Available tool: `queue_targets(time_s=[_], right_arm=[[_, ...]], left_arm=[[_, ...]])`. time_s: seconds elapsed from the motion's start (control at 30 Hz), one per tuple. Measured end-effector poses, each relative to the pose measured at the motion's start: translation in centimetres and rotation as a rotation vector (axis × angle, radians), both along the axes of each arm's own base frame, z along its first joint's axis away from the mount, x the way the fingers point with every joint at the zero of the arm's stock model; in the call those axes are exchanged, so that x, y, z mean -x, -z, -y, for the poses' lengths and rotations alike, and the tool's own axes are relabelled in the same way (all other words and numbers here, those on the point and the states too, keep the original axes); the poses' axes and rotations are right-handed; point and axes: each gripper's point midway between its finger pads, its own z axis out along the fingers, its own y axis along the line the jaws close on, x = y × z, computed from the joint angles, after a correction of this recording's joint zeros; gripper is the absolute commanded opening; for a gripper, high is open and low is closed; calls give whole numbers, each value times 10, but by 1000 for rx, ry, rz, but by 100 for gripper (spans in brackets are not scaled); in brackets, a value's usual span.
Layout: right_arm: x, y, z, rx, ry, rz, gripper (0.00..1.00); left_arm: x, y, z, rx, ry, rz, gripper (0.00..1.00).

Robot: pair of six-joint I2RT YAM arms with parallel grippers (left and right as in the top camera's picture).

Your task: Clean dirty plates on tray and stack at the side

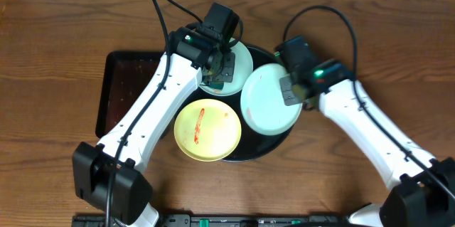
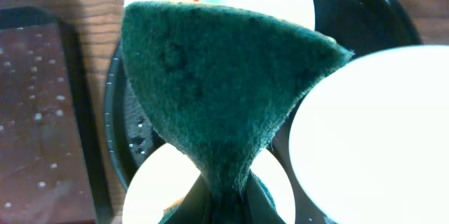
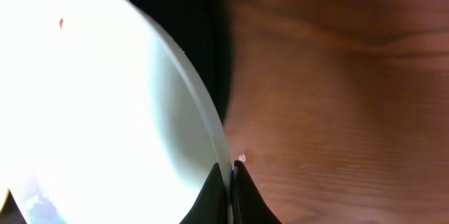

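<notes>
The round black tray (image 1: 279,141) holds two plates, and a third is held above it. A pale yellow plate (image 1: 217,136) with a red smear lies at the front. A pale blue-green plate (image 1: 243,57) lies at the back under my left gripper (image 1: 222,70), which is shut on a green sponge (image 2: 217,83) held above it. My right gripper (image 1: 293,90) is shut on the rim of the second pale blue-green plate (image 1: 269,102), which is tilted up at its right edge. In the right wrist view this plate (image 3: 105,112) shows a tiny red speck, and the jaws (image 3: 230,175) pinch its rim.
A rectangular black tray (image 1: 122,88), wet with droplets, lies left of the round tray and partly under my left arm. Brown wooden table (image 1: 398,56) surrounds both trays. Cables run from both arms at the back.
</notes>
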Motion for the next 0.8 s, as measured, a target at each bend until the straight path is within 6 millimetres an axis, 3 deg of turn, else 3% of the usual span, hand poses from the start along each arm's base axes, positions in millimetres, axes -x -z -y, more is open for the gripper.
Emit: queue_targets(time_s=[0.13,0.4,0.67,0.8], right_arm=[[6,8,4,-120,-125,-95,1],[26,33,-10,-243,-250,-173,1],[13,30,-14,-275,-225,-127,1],[7,46,-8,-270,-161,-157,1]], left_arm=[[9,1,18,78,107,-44,8],[30,19,60,228,356,-163,8],[48,44,88,257,465,-249,7],[50,54,96,256,483,-269,7]])
